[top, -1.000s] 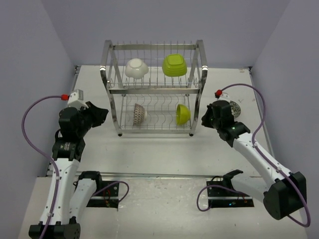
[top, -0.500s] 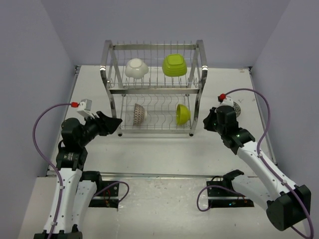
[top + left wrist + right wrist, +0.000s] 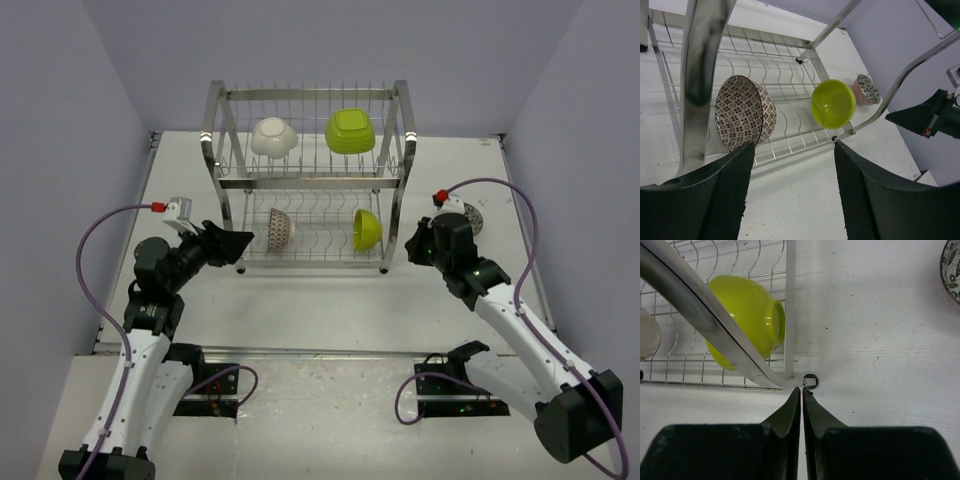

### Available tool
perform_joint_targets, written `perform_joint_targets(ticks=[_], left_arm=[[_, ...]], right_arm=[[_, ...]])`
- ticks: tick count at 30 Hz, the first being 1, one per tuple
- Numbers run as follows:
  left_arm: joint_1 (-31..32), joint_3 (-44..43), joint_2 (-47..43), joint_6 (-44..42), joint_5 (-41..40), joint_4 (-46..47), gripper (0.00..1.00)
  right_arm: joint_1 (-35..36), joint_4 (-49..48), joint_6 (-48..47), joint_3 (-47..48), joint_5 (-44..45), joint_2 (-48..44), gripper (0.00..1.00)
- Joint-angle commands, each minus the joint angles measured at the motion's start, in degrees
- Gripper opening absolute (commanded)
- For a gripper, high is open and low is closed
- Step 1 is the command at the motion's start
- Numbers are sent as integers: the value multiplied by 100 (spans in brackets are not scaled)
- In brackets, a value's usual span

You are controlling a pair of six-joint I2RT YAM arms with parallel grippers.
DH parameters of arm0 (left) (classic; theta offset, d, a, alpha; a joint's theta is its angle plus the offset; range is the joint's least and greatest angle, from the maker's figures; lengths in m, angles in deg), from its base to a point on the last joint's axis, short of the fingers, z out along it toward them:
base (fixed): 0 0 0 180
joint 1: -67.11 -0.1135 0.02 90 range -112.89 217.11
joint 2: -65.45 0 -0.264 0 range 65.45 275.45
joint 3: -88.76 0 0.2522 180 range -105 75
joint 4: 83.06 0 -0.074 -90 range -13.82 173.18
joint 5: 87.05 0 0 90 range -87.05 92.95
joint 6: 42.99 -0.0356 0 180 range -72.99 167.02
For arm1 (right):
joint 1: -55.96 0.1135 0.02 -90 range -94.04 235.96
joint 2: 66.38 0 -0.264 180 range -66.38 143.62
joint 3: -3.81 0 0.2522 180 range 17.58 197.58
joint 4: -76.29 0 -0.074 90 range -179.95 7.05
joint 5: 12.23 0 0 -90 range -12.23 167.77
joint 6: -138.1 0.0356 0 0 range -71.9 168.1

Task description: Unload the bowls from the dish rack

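The chrome dish rack (image 3: 310, 183) stands at the table's middle back. Its upper tier holds a white bowl (image 3: 272, 137) and a squarish lime bowl (image 3: 350, 131). On the lower tier a patterned bowl (image 3: 279, 229) (image 3: 742, 112) and a round lime bowl (image 3: 367, 230) (image 3: 833, 103) (image 3: 747, 315) stand on edge. My left gripper (image 3: 240, 243) (image 3: 794, 150) is open and empty just outside the rack's front-left post (image 3: 702, 75), facing the patterned bowl. By the rack's front-right foot (image 3: 810, 381) my right gripper (image 3: 408, 243) (image 3: 801, 390) is shut on nothing.
Another patterned bowl (image 3: 474, 218) (image 3: 867, 89) (image 3: 951, 267) sits on the table right of the rack, partly behind my right arm. Purple walls close in both sides and the back. Cables loop from both wrists.
My left arm has swung right and forward toward the rack's front-left corner and its gripper has opened. My right arm has shifted slightly and stays shut.
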Motion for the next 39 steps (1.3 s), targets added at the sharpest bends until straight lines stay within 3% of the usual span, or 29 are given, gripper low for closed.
perform_joint_targets(ticks=[1, 5, 10, 23, 39], left_arm=[[353, -87, 111, -67, -758, 669, 66], [1397, -96, 146, -340, -1885, 669, 68], [1909, 263, 156, -279, -2553, 932, 68], [2297, 941, 427, -393, -2853, 1767, 68], [2314, 845, 1570, -780, -2660, 2541, 67]], right_arm=[[26, -272, -165, -41, -75, 38, 4], [17, -386, -200, -94, -119, 108, 4], [26, -413, -182, -94, -154, 144, 4], [17, -430, -191, -173, -207, 47, 5], [17, -439, -217, -208, -215, 65, 5]])
